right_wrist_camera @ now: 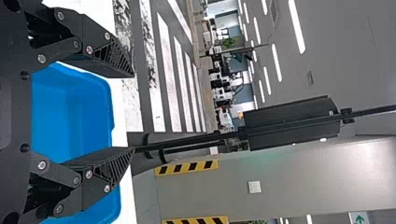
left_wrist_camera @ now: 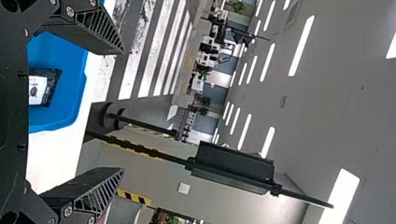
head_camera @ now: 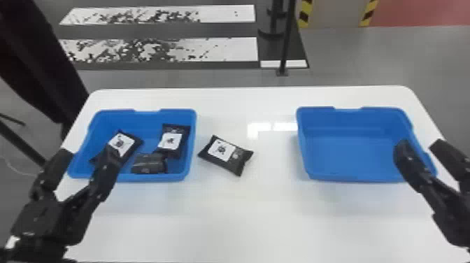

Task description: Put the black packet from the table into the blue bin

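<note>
Hanging with its two fingers well apart, nothing between them, the left gripper [head_camera: 89, 152] shows against the near outer corner of the left blue bin [head_camera: 150, 177]. Black packet [head_camera: 225, 155] flat on the white table [head_camera: 244, 217], label up, between the bins, just beside the left one's inner wall. It lies to the left gripper's right; long axis slants from far left to near right. Three other black packets [head_camera: 173, 141] in the left bin. Farther out, right gripper [head_camera: 419, 143], fingers likewise spread, at the outer side of the right blue bin [head_camera: 349, 161]. Left arm looks the nearer; likely move: rightward past the bin wall, then down, fingers turned to pinch across the slanted packet's short width. Which bin is meant, uncertain.
</note>
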Robot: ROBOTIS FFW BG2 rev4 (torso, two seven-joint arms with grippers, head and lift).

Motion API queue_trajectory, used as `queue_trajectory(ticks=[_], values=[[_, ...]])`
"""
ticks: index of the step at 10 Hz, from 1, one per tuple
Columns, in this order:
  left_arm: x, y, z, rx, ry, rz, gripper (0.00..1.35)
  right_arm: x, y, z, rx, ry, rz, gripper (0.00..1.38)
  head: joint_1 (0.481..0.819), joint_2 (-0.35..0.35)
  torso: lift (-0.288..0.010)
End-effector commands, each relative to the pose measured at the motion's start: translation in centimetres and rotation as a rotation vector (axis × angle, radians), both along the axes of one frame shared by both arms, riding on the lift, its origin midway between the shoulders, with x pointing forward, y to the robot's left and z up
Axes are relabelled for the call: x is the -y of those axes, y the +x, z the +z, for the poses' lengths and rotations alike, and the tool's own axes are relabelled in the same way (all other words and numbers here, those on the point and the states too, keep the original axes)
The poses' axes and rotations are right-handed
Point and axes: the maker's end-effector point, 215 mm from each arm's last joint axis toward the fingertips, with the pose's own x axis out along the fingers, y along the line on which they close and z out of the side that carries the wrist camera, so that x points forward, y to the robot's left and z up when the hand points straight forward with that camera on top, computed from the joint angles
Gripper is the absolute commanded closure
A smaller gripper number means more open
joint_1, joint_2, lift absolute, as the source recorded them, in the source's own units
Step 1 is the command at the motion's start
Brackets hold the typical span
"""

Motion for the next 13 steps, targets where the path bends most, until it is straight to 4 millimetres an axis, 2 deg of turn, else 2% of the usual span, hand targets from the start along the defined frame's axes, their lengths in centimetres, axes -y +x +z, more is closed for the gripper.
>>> queue_trajectory(ticks=[1,6,9,11,13], values=[[0.1,0.0,0.0,-0.001,0.000,-0.002,0.14,0.0,0.0,0.0,0.001,0.000,-0.001,0.51,0.695,0.038,-0.110],[0.4,0.2,0.1,0.003,0.004,-0.008,0.14,0.0,0.0,0.0,0.001,0.000,-0.001,0.51,0.695,0.036,-0.110],[4.6,1.8,-1.2,-0.030,-0.010,-0.104,0.14,0.0,0.1,-0.1,0.000,-0.003,-0.001,0.51,0.695,0.009,-0.110],[8.3,3.4,-2.5,-0.045,0.013,-0.192,0.14,0.0,0.1,-0.1,0.000,-0.003,-0.001,0.51,0.695,-0.047,-0.110],[10.7,5.5,-3.3,-0.053,0.103,-0.259,0.14,0.1,0.1,-0.1,0.000,-0.003,-0.002,0.51,0.695,-0.093,-0.110]])
